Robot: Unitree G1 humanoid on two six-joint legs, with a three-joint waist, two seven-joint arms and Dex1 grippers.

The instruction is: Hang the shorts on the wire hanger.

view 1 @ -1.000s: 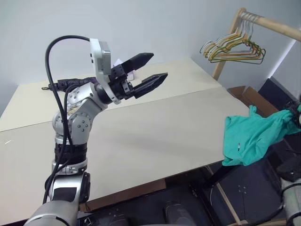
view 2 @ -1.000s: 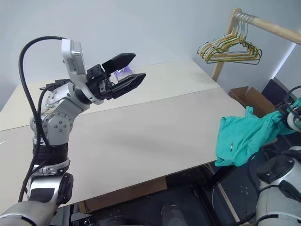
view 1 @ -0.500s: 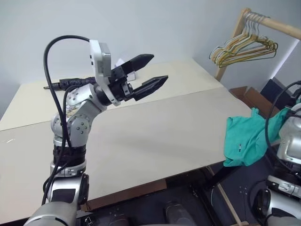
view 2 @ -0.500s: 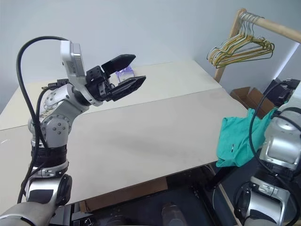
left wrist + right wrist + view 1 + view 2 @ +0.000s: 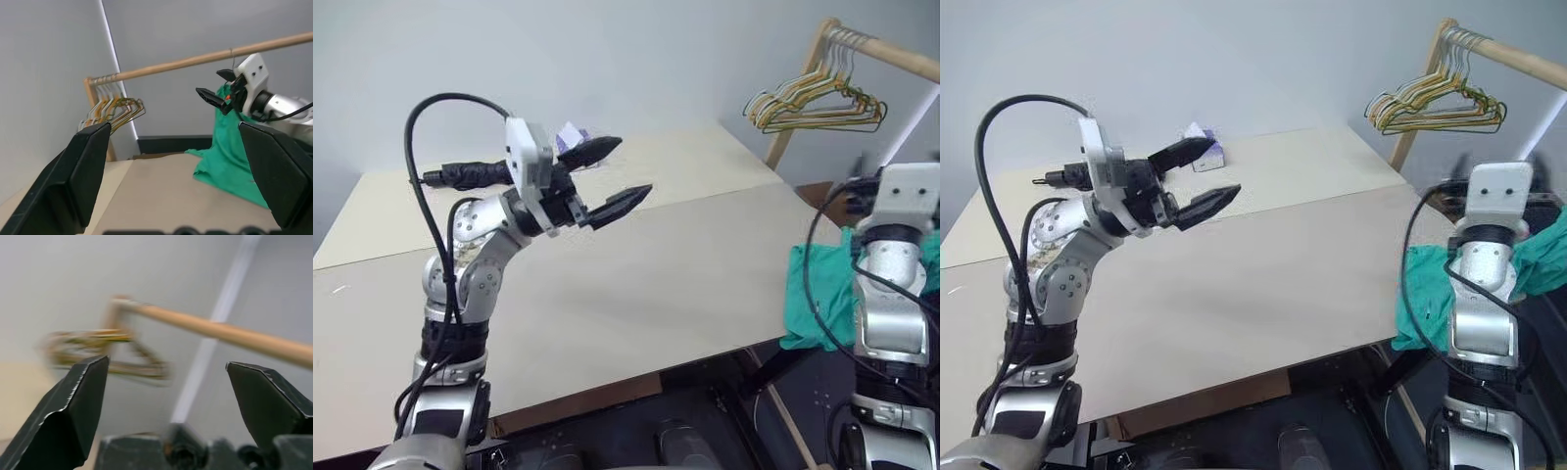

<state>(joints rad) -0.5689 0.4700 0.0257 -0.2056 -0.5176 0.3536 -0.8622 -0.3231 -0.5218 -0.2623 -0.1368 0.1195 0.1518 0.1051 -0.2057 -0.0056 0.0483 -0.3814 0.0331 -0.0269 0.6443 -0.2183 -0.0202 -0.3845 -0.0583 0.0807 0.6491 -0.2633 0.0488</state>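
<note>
**Both end effectors wide and empty, shorts at the counter's right edge**

In the left half of the frame, the left end effector (image 5: 628, 168) is up in the air above the counter (image 5: 656, 284). Its two black fingers are spread wide. It holds nothing and touches nothing.

The middle of the counter is bare.

At the right of the frame, the shorts (image 5: 813, 294) hang down over the counter's right edge. The right arm stands in front of part of them. Some green cloth also rises behind that arm, and I cannot tell what holds it up there.

The shorts look soft, light and floppy. They will sag and bunch up when lifted, and they will not break. I think the best place to grab is the thick stretchy band at the top, because a pinch there should hold firm. A pinch on one thin layer could slip. The band is mostly hidden now.

In the left wrist view, the right end effector (image 5: 209, 83) is just in front of the green cloth. Its fingers are wide apart, with nothing between them.

In the upper right of the frame, a bunch of hangers (image 5: 813, 103) hangs on a wooden rail (image 5: 891, 54). I cannot tell which one is meant for the shorts.
</note>
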